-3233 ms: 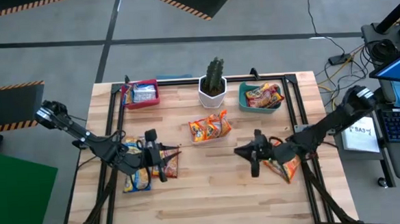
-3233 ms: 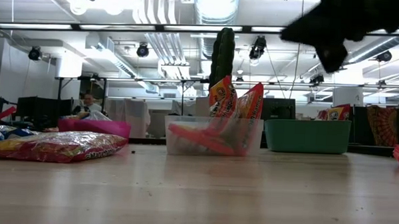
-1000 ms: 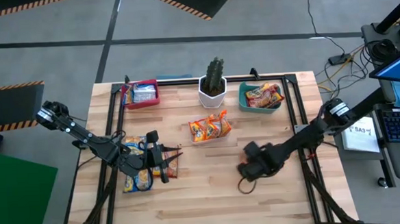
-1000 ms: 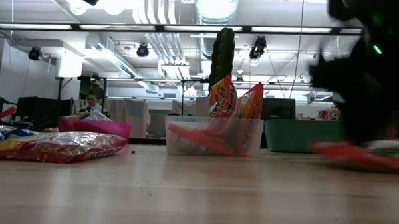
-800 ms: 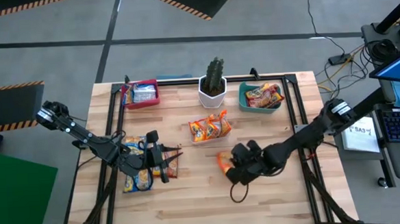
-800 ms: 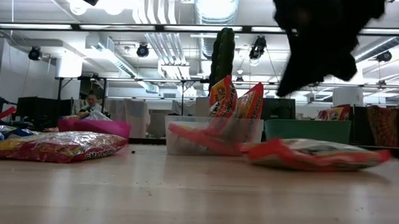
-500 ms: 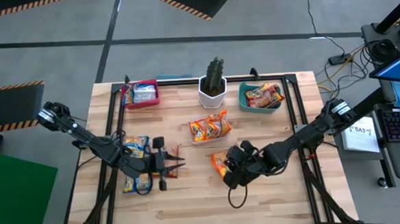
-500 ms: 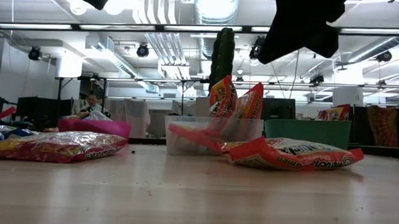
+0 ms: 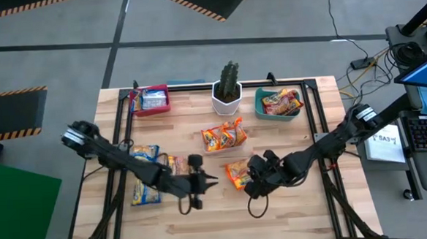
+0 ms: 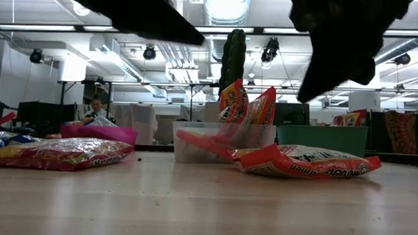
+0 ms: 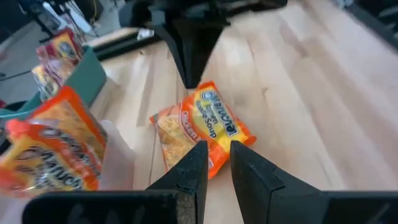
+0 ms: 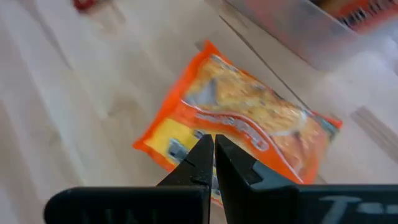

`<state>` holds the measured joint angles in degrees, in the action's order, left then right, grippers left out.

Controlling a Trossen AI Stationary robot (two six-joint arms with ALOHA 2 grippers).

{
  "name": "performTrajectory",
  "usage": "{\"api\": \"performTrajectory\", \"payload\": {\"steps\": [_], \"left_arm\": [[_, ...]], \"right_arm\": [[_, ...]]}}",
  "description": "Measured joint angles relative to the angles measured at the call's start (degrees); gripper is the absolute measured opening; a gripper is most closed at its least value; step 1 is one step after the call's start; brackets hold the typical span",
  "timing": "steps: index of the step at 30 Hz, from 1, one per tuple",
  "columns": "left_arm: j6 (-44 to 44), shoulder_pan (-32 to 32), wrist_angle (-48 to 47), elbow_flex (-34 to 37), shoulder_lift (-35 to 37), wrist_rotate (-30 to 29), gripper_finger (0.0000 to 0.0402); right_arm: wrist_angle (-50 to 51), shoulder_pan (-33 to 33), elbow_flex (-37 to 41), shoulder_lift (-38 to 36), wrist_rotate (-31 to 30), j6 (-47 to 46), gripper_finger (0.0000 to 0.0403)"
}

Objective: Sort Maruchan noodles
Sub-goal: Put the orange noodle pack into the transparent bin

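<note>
Since the earlier frames the left arm has swung away from its heap at the left of the counter toward the middle, and an orange noodle packet that the right arm dragged in from the right edge now lies flat on the wood, just near of the two orange packets standing on edge in the middle. Right pincer hovers touching-close at that packet's right end, its tips pressed together on nothing, as the right wrist view shows them meeting over the wrapper. Left pincer sits just left of the same packet, fingers a narrow slit apart and empty, pointing at it across bare wood; in the left wrist view the packet lies straight ahead, beyond the fingertips. So the packet lies between the two pincers, its long axis running roughly left-to-right with a slight slant, and the right one is the nearer. Other yellow-and-blue packets remain at the left, while the red bin and the teal bin at the far edge each hold some. Whichever arm takes it would, I judge, have to open first.
</note>
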<state>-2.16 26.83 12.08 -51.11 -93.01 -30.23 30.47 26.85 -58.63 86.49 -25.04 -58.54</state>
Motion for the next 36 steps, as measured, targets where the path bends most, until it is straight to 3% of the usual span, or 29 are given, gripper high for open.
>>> {"api": "performTrajectory", "payload": {"steps": [5, 12, 19, 23, 29, 36], "left_arm": [[-0.10, -1.73, 0.26, -3.81, -8.19, 2.71, 0.0052], [-0.19, -3.21, 4.05, -8.43, -17.70, 2.75, 0.0052], [-0.56, -5.16, 8.35, -12.65, -25.56, 1.68, 0.0052], [-0.45, -5.60, 8.48, -13.08, -27.08, 1.69, 0.0052], [0.19, -5.90, 8.22, -11.94, -27.74, 1.24, 0.0052], [2.14, -6.30, 8.21, -10.36, -27.82, 1.18, 0.0052]], "right_arm": [[-1.18, -0.02, 4.88, -2.76, 0.00, -3.31, 0.0009], [-10.39, -0.16, 14.29, -7.60, -0.04, -5.82, 0.0009], [-11.66, -1.29, 20.54, -10.94, 0.16, -15.82, 0.0024], [-11.63, -2.06, 22.61, -13.02, 2.44, -18.35, 0.0069], [-13.29, -3.75, 25.75, -16.41, 4.09, -17.94, 0.0174], [-30.77, -6.44, 34.70, -17.41, 5.33, -18.02, 0.0264]]}}
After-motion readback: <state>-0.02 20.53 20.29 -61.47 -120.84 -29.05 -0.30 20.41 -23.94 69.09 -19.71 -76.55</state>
